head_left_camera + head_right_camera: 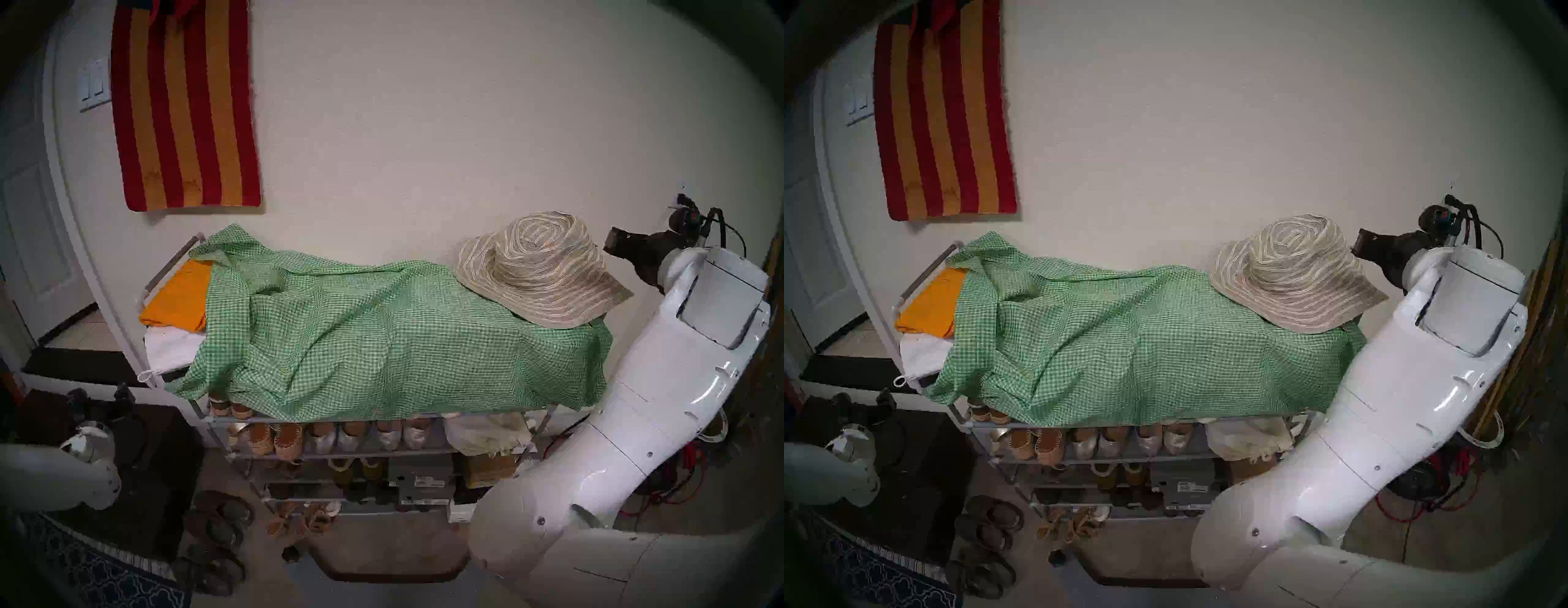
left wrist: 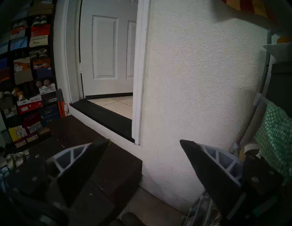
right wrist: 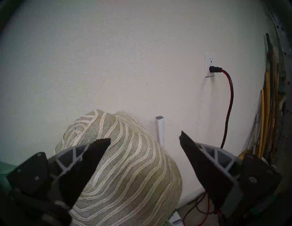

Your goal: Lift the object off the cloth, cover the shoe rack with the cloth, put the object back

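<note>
The one sun hat (image 1: 539,271) sits on the right end of the one green check cloth (image 1: 360,331), which lies rumpled over most of the single shoe rack (image 1: 339,452); its left end, with a folded orange cloth (image 1: 180,297), is uncovered. By my judgement nothing is done yet: the hat is unlifted. The right pincer (image 3: 144,137) hangs just beside the crown, jaws apart and empty; the left pincer (image 2: 144,142) is also apart, near the rack's left end

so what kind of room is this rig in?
Likely a home entryway or garage nook: a shoe rack full of shoes, stacked shoe boxes beside a panelled door, and a striped rug hung on the wall.
</note>
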You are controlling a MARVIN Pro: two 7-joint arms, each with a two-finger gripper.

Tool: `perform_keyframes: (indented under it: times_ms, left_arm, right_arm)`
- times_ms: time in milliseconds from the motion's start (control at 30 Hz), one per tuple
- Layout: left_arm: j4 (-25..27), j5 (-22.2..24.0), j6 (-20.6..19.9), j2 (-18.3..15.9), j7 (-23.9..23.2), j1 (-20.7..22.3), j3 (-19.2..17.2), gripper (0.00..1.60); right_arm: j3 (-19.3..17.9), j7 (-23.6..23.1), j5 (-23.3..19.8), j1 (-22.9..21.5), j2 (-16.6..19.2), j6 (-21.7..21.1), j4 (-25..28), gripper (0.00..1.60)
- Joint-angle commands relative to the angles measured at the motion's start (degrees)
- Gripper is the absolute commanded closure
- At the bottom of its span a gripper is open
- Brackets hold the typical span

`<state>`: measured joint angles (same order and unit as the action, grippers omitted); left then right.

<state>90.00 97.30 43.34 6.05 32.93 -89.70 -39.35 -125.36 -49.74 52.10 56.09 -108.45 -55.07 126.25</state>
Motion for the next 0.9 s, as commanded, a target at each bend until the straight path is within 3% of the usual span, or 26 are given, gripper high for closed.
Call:
perform_keyframes:
  times_ms: [0,667,700,867]
  left_arm:
    - [-0.04,0.03,-0.02,-0.03,0.04,0.06,-0.06,0.0]
    - [-0.04,0.03,-0.01,-0.03,0.03,0.05,-0.06,0.0]
    - [-0.04,0.03,0.0,-0.03,0.02,0.05,-0.06,0.0]
    - [-0.04,0.04,0.0,-0.03,0.02,0.04,-0.07,0.0]
  right_arm:
    - [0.7,-5.93,-0.81,0.61,-2.31,0.07,1.76,0.0]
    - [0.52,-5.97,-1.42,0.65,-3.48,0.07,2.75,0.0]
    - [0.45,-6.35,-1.34,0.68,-3.55,0.07,2.83,1.21]
    - [0.43,-6.08,-1.45,0.6,-3.66,0.07,2.85,1.21]
